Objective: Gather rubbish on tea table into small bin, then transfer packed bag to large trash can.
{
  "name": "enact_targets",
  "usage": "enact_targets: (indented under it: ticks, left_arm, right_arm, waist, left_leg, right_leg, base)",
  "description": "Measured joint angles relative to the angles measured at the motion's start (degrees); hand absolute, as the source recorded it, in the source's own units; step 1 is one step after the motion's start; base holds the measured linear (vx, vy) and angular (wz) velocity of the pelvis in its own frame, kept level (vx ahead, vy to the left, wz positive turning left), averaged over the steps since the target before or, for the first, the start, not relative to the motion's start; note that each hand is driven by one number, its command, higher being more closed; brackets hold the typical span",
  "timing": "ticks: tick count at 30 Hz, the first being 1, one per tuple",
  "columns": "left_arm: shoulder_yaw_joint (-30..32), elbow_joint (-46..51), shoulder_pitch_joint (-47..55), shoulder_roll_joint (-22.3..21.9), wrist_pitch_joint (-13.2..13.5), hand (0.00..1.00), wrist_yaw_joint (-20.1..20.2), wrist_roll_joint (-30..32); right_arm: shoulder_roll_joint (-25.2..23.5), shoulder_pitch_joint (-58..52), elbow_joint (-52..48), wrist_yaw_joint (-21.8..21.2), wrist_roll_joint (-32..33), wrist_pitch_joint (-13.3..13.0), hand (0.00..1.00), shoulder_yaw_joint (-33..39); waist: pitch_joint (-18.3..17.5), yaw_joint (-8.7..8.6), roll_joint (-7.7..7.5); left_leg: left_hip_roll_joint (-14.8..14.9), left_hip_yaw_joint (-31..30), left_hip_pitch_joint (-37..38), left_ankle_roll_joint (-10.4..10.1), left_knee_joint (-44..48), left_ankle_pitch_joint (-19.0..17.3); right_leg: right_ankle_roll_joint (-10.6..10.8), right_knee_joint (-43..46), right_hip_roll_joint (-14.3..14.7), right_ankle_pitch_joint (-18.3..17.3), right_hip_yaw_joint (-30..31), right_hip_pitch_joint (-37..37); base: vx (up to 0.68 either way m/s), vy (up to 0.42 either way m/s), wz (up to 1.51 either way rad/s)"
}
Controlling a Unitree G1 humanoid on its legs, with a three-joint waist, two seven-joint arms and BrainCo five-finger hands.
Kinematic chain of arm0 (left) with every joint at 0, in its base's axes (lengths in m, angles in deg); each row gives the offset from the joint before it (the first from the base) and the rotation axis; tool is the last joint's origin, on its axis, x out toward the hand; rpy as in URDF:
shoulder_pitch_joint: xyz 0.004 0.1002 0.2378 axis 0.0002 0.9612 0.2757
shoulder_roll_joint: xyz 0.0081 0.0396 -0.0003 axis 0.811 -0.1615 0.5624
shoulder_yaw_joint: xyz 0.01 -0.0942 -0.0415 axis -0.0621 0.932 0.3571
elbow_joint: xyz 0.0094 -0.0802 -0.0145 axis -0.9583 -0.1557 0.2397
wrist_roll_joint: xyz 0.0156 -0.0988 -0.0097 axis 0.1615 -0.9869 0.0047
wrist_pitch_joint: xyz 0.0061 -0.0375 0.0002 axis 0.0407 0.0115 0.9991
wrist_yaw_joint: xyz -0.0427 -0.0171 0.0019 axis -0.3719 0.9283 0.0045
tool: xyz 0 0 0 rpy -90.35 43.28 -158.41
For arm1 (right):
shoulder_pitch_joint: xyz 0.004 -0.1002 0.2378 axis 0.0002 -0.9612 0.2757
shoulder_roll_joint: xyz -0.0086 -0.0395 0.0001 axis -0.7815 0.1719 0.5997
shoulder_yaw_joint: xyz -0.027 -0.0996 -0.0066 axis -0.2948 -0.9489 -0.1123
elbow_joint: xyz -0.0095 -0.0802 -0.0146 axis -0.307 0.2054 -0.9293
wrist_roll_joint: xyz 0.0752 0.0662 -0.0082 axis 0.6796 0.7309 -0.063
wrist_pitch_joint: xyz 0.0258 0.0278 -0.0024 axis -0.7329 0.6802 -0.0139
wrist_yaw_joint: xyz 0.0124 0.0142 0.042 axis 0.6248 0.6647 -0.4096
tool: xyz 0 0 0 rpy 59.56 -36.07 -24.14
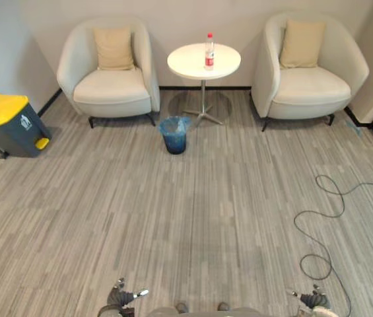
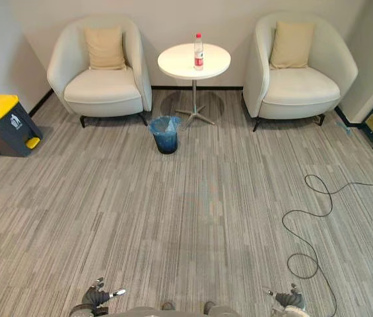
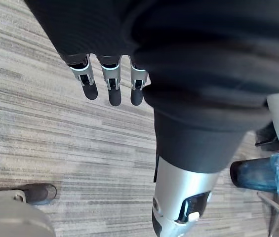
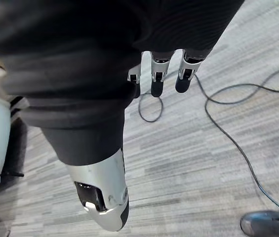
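Yellow lid over a dark grey body: the large trash can (image 1: 4, 125) sits at the upper left of the frame by the wall, well apart from everything else. At the lower left the left hand (image 3: 110, 81) hangs over bare carpet (image 1: 173, 218), fingers straight and holding nothing. Next comes a pale armchair (image 1: 110, 72) with a tan cushion (image 1: 113, 47). After it is the small bin (image 1: 174, 134), lined with a blue bag (image 1: 174, 124), on the floor just in front of the table's metal foot (image 1: 203, 117).

Above centre, the round white tabletop (image 1: 186, 63) carries one plastic bottle (image 1: 208, 51) with a red cap and label, standing upright. It is the only rubbish I can make out there. It is probably light and fairly stiff, but smooth, round and tall, so a nudge could tip it. Curling the fingers round its mid-body looks safest. The blue bag looks thin and soft and may tear, so gathering its rim seems best.

A second armchair (image 1: 308, 69) stands right of the table, so the way in is the gap between the two chairs. The small bin and the spread metal foot are the things to step around. At the lower right the right hand (image 4: 154, 74) is likewise relaxed and empty.
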Motion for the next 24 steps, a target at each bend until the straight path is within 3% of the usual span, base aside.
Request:
enact_targets:
  ticks: [7, 16, 21, 24]
  left_arm:
    - [1.8, 0.0, 0.0, -0.3, 0.3, 0.00, 1.1, -0.1]
    - [1.6, 1.8, 0.0, -1.3, 0.3, 0.00, 1.0, -1.6]
    - [1.6, 6.9, 0.8, -3.3, 0.3, 0.00, 0.9, -4.2]
    - [1.6, 10.7, 1.7, -3.5, 0.4, 0.00, 0.9, -5.7]
  right_arm:
    - [2.5, 0.1, -3.0, -1.0, -2.4, -0.1, 0.00, -0.5]
    - [2.0, 0.4, -3.7, -0.9, -0.8, 0.0, 0.00, -2.6]
    - [1.4, 2.2, -4.0, -0.9, 0.9, 0.1, 0.00, -2.7]
    - [1.0, 3.6, -6.6, -0.8, 2.1, 0.0, 0.00, -3.5]
  waist:
    - [0.7, -0.12, 1.39]
    - [0.8, -0.10, 1.36]
    - [1.4, 0.34, 2.37]
    - [2.0, 0.27, 2.82]
  left_leg:
    - [0.2, 0.6, 0.3, 1.1, 0.9, -1.5]
    - [0.4, 0.9, -3.0, 1.4, 3.1, -2.6]
    - [1.4, 2.6, -7.3, 1.8, 8.9, -6.4]
    - [1.5, 4.1, -9.3, 2.7, 12.4, -9.4]
  right_leg:
    - [0.2, -0.7, 0.2, -0.1, 0.9, 0.7]
    - [0.4, -0.7, 0.2, 0.0, 1.0, -1.7]
    - [1.0, 0.5, 0.8, -0.5, 2.8, -4.6]
    - [2.0, 7.6, 0.7, -4.4, 4.5, -8.5]
  base:
    - [0.01, -0.005, -0.06]
    - [-0.03, -0.001, -0.02]
    - [0.02, 0.016, -0.19]
    - [0.07, 0.060, -0.30]
